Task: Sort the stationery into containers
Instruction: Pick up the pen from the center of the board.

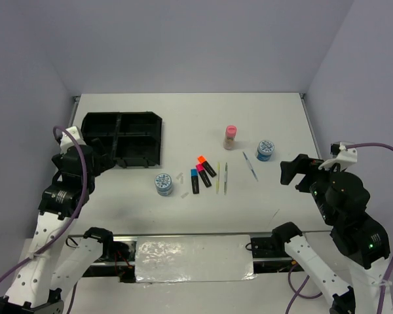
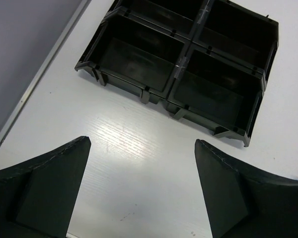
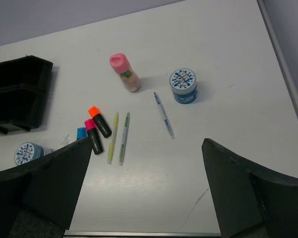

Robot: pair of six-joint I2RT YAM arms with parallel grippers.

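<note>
L gripper [image 2: 141,148] jaws wide, hanging over bare tabletop [image 2: 64,114]; black compartment tray [image 2: 181,63] lies just ahead of it, a bit skewed. R gripper [image 3: 146,148] also wide, w/ stationery spread ahead: white-blue pen [image 3: 164,115] straight ahead, blue-white tin [image 3: 183,85] beyond it to the right, pink-capped bottle [image 3: 125,72] standing ahead-left. Nearer, off to its left: two yellow-green pens [image 3: 112,138] side by side, then orange-capped marker [image 3: 99,121], pink-capped marker [image 3: 93,136], blue-capped marker [image 3: 81,133], and second tin [image 3: 27,153] farthest left, close to the tray.
</note>
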